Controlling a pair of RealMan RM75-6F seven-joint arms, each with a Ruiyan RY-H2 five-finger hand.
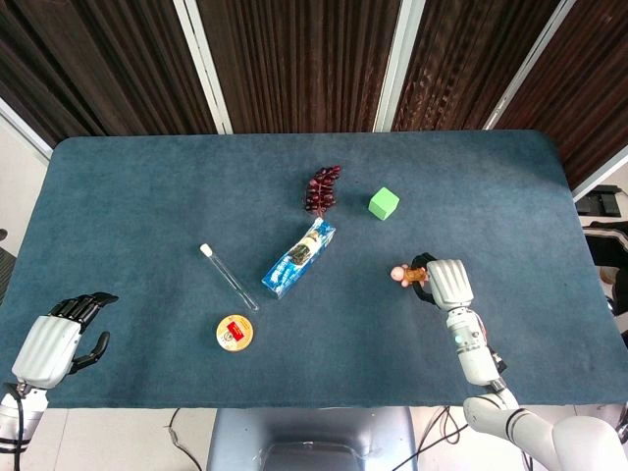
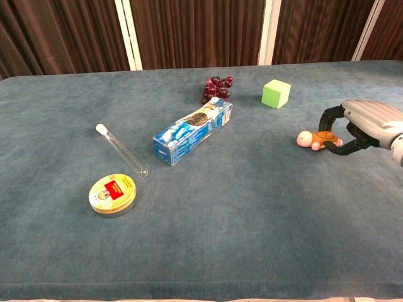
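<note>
Right of the centre of the bench, the toy turtle is gripped between the curled fingers of the right hand but not yet lifted, while the left hand is held empty, fingers loosely apart, at the near left corner.

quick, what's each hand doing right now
Left hand: open, holding nothing, at the table's near left edge.
Right hand: fingers closed around the toy turtle, gripping it on the table.
</note>
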